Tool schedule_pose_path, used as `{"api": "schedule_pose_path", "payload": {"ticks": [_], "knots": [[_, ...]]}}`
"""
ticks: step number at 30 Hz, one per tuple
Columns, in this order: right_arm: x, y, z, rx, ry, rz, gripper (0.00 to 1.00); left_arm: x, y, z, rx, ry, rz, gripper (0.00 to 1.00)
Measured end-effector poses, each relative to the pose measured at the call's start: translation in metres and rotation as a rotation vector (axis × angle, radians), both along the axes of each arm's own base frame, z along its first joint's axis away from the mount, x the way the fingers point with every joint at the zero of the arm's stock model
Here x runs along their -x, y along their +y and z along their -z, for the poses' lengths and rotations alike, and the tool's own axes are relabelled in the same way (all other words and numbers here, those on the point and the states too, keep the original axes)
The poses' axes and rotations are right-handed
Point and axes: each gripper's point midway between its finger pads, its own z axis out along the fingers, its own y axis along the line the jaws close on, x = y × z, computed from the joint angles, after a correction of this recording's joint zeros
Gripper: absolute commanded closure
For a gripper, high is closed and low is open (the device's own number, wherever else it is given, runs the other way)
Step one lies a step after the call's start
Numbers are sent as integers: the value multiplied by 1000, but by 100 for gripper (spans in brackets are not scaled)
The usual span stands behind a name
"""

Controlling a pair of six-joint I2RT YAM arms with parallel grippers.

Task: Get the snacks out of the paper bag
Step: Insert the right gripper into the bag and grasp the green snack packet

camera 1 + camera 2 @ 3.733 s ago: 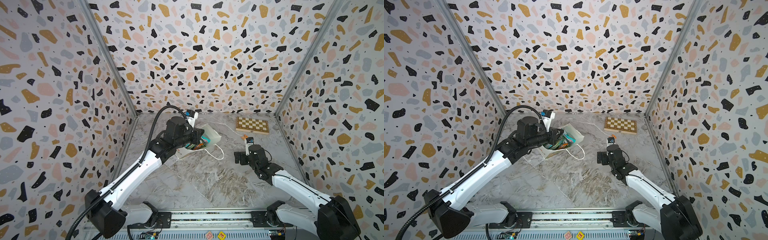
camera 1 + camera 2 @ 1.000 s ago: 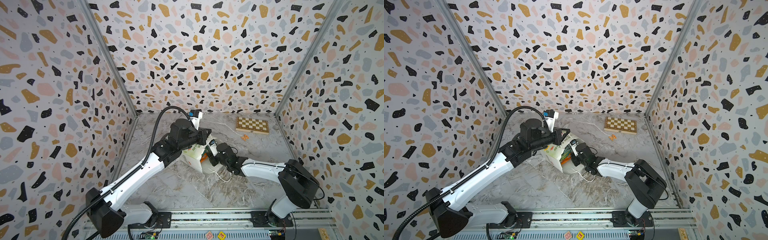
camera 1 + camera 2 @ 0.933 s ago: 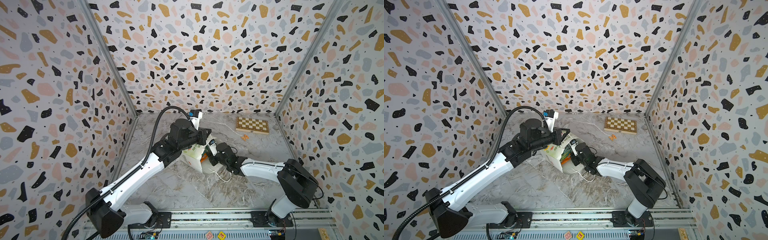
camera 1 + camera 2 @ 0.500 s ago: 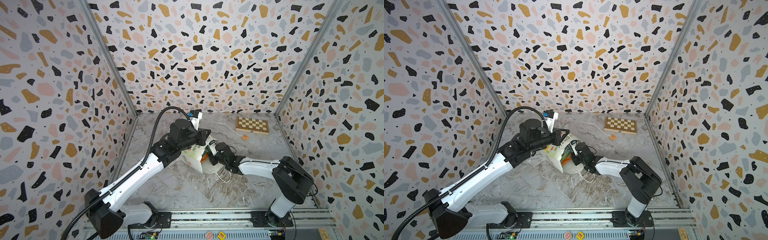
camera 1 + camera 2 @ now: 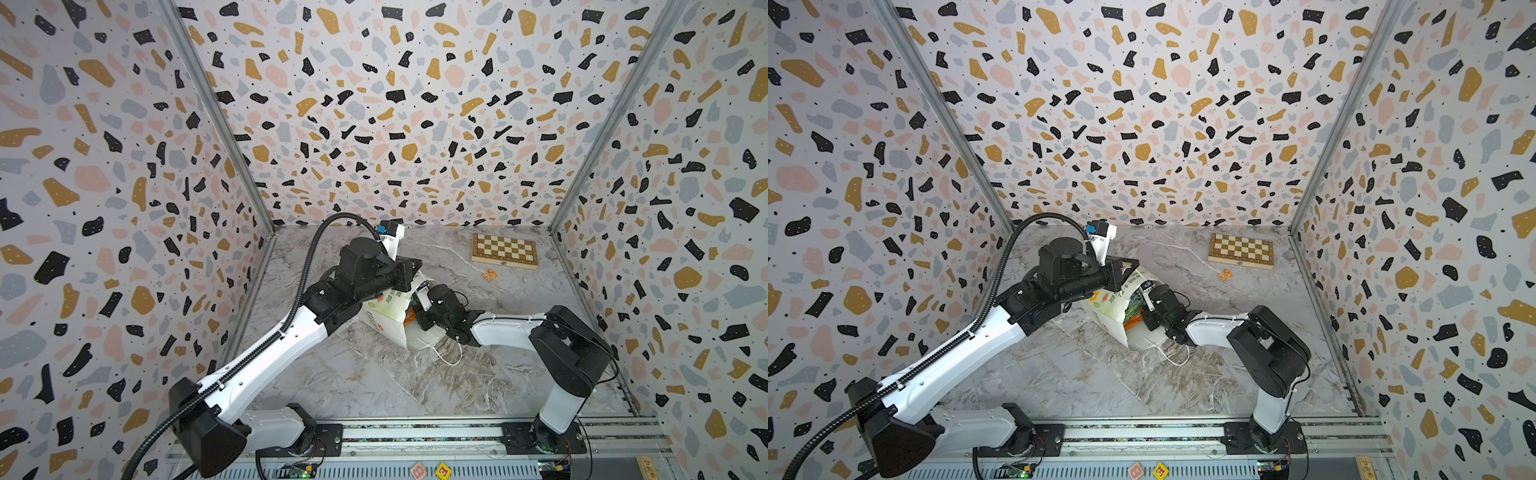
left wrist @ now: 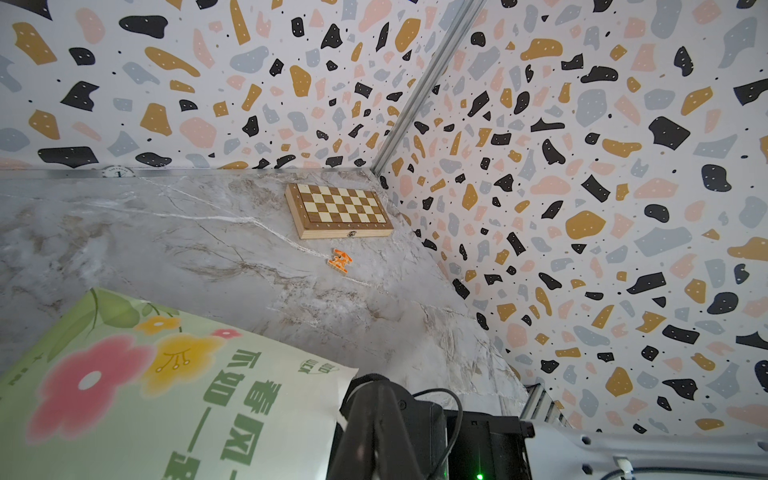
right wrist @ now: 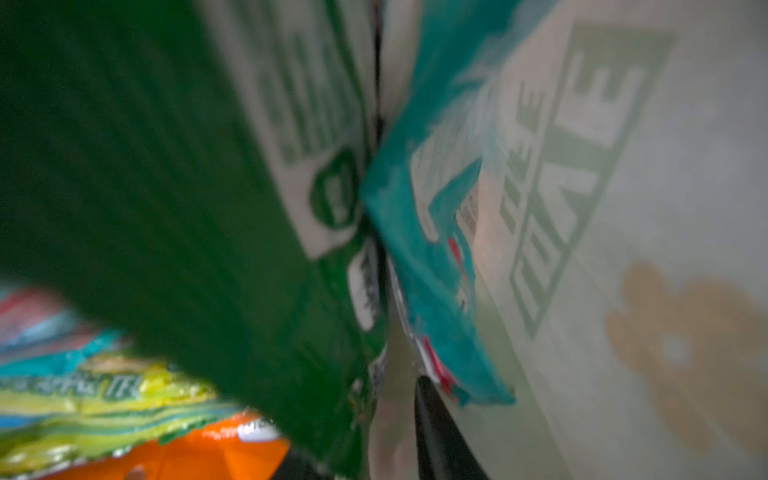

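Observation:
The white paper bag (image 5: 388,307) (image 5: 1113,303) lies tipped on its side, green flowered face up (image 6: 166,395). My left gripper (image 5: 409,272) (image 5: 1127,270) (image 6: 374,399) is shut on its upper edge. My right gripper (image 5: 417,311) (image 5: 1144,316) (image 7: 361,453) reaches into the bag's mouth, jaws apart, one black fingertip (image 7: 436,436) showing. Inside are snacks: a green packet (image 7: 166,187) whose corner hangs between the jaws, a teal one (image 7: 432,249), a yellow-green one (image 7: 83,395) and an orange one (image 7: 187,457) (image 5: 1133,322).
A wooden chessboard (image 5: 504,250) (image 6: 338,212) lies at the back right. A small orange trinket (image 5: 490,274) (image 6: 340,261) sits just in front of it. The bag's white cord handle (image 5: 446,357) trails on the marble floor. Patterned walls close in three sides.
Since the oldest frames the right arm swung in from the right and entered the bag's mouth. Over the last second it crept slightly deeper. The left arm hardly moved.

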Motion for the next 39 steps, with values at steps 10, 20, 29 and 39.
{"api": "schedule_pose_path", "payload": {"ticks": [10,20,29,39], "knots": [[-13,8,2,-24,13,-1,85,0,0,1,-3,2,-2,100],[0,0,-3,-46,21,-11,100,-4,4,3,-22,-7,-28,100],[16,-6,-12,-69,31,-40,100,-12,14,4,-44,-16,-101,100],[46,-17,-30,-88,36,-120,100,-20,22,3,-18,1,-181,100]]}}
